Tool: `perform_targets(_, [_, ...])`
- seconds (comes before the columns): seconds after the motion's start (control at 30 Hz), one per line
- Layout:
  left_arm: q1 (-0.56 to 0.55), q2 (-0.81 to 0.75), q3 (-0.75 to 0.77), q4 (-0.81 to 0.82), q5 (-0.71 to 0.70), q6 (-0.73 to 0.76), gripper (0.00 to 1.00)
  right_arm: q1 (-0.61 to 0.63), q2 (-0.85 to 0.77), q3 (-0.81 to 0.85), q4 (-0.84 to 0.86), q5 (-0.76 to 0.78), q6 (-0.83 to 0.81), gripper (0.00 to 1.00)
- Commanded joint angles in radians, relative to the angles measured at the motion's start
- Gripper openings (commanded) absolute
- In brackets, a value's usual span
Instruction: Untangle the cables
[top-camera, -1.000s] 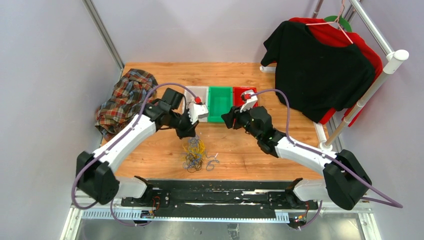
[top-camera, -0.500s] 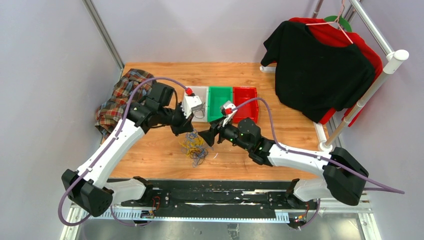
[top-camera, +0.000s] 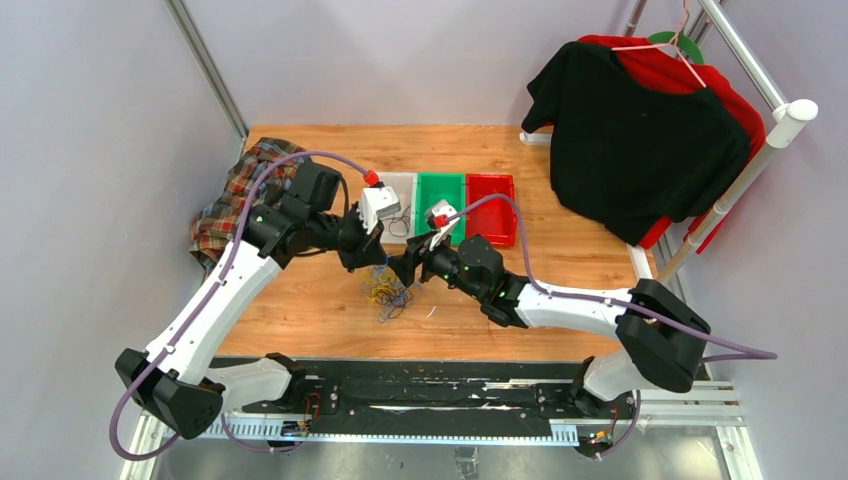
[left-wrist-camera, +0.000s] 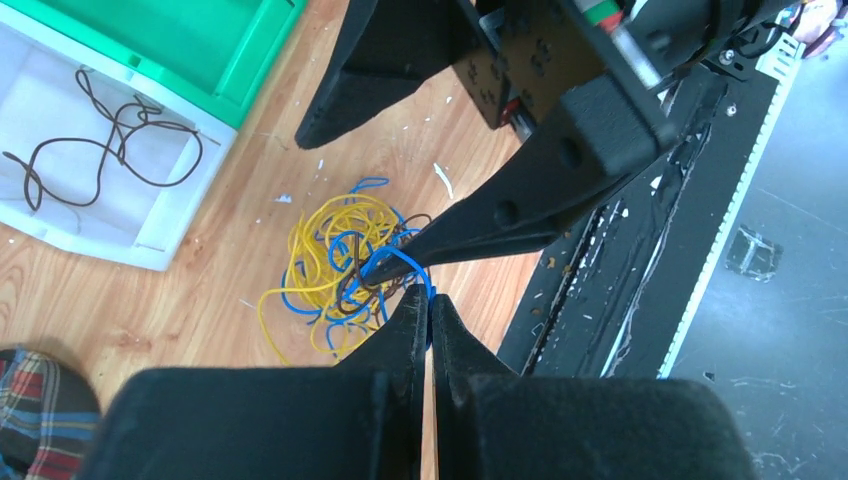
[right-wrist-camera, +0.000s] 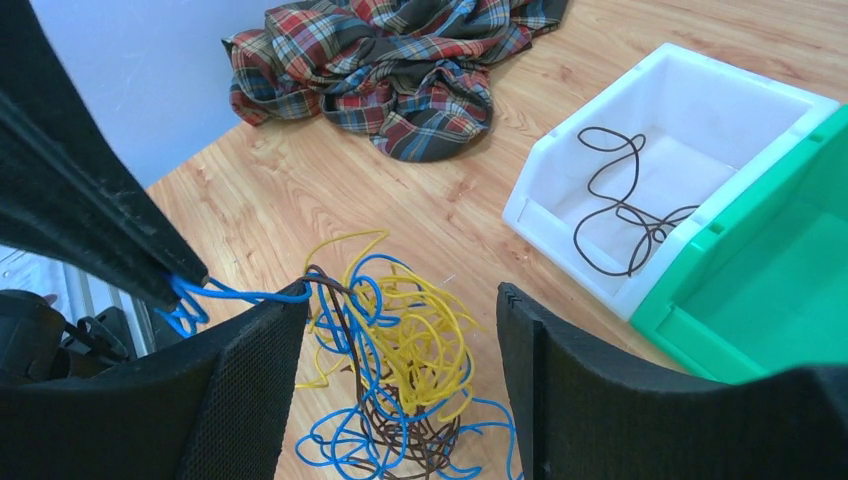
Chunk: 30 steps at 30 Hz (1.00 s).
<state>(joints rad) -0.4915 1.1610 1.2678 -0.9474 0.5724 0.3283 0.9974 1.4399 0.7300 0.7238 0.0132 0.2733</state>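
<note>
Right wrist view: thin, glossy yellow, blue and brown cables (right-wrist-camera: 400, 370) tangle at lower centre on the grained wooden bench (right-wrist-camera: 330, 190). The right hand (right-wrist-camera: 400, 300) gapes wide over them, and the left hand (left-wrist-camera: 428, 300) pinches 1 blue strand.

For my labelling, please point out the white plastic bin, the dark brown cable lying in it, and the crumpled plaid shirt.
white plastic bin (right-wrist-camera: 722, 142), right wrist view, bare floor inside.
dark brown cable (right-wrist-camera: 648, 228), right wrist view, where its strands cross.
crumpled plaid shirt (right-wrist-camera: 400, 70), right wrist view, middle of the cloth.
</note>
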Motion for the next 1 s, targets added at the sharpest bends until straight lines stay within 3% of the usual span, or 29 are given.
perform_targets(0.0, [-0.005, -0.018, 0.041, -0.025, 0.052, -0.007, 0.01, 0.033, 0.040, 0.046, 0.090, 0.051, 0.015, 0.69])
perform_targets(0.33, [-0.005, -0.015, 0.112, -0.071, 0.108, -0.007, 0.01, 0.053, 0.143, 0.053, 0.140, 0.209, 0.047, 0.62])
perform_targets(0.67, [-0.004, -0.025, 0.404, -0.162, 0.086, -0.007, 0.00, 0.050, 0.246, -0.065, 0.219, 0.303, 0.110, 0.52])
perform_targets(0.87, [-0.005, -0.024, 0.544, -0.162, 0.041, -0.004, 0.00, 0.052, 0.242, -0.138, 0.238, 0.338, 0.154, 0.51])
perform_targets(0.97, [-0.004, -0.030, 0.552, -0.162, 0.037, 0.007, 0.00, 0.054, 0.160, -0.171, 0.246, 0.340, 0.136, 0.53])
